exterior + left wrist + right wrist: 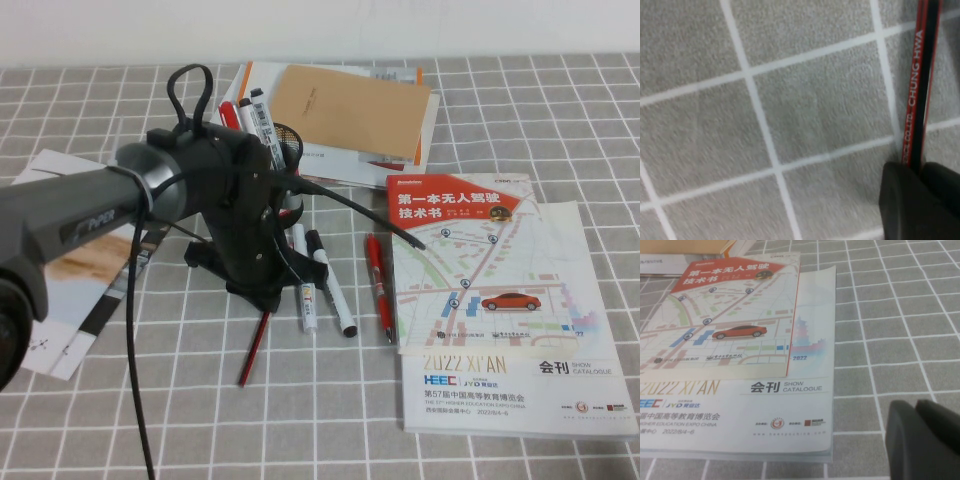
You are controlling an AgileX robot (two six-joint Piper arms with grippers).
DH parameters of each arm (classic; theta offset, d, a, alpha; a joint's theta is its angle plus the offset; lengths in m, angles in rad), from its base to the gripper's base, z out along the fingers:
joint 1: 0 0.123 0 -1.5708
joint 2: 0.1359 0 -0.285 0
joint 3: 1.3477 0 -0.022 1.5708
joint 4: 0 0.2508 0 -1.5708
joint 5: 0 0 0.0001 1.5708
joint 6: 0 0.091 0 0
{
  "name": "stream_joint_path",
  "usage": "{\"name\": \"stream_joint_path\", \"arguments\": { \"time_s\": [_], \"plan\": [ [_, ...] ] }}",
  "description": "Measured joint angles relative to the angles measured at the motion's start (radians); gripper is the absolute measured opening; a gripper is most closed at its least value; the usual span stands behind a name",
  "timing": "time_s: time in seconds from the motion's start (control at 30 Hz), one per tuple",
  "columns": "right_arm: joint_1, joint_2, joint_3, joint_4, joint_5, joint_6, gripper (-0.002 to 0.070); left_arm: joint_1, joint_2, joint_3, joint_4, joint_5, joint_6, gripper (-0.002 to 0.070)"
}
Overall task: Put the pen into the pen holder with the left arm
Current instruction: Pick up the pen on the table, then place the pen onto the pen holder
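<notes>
The pen point(254, 350) is a thin dark-red stick lying slanted on the checked cloth, its upper end under my left gripper point(258, 298). In the left wrist view the pen point(916, 85), printed CHUNG HWA, runs in between the two black fingers point(900, 200), and my left gripper point(920, 171) is shut on it low over the cloth. The black mesh pen holder point(291, 140) stands just behind the left arm, mostly hidden, with markers in it. My right gripper point(920, 412) is shut and empty above the cloth beside the catalogue; it is out of the high view.
White markers point(309, 285) and a black-capped one point(333, 290) lie right of the left gripper. A glossy red pen point(378, 280) lies beside the booklets point(500, 320). Books with a brown envelope point(345, 110) lie behind. Papers point(70, 300) lie under the left arm.
</notes>
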Motion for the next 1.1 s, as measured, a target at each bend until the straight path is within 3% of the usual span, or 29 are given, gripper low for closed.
{"name": "stream_joint_path", "arguments": {
  "time_s": [0.23,0.4,0.53,0.73,0.97,1.1],
  "plan": [
    [0.0,0.0,0.0,0.0,0.0,0.0,-0.0013,-0.034,-0.109,0.018,0.02,0.052,0.014,0.0024],
    [0.0,0.0,0.0,0.0,0.0,0.0,-0.0013,-0.105,-0.279,0.106,0.106,-0.039,-0.033,0.0024],
    [0.0,0.0,0.0,0.0,0.0,0.0,-0.0013,-0.113,-0.413,0.221,0.138,-0.243,-0.062,0.0024],
    [0.0,0.0,0.0,0.0,0.0,0.0,-0.0013,-0.079,-0.544,0.393,0.173,-0.715,-0.071,0.0023],
    [0.0,0.0,0.0,0.0,0.0,0.0,-0.0013,0.037,-0.539,0.515,0.182,-1.199,-0.075,0.0023],
    [0.0,0.0,0.0,0.0,0.0,0.0,-0.0013,0.105,-0.49,0.535,0.185,-1.361,-0.095,0.0023]
  ]
}}
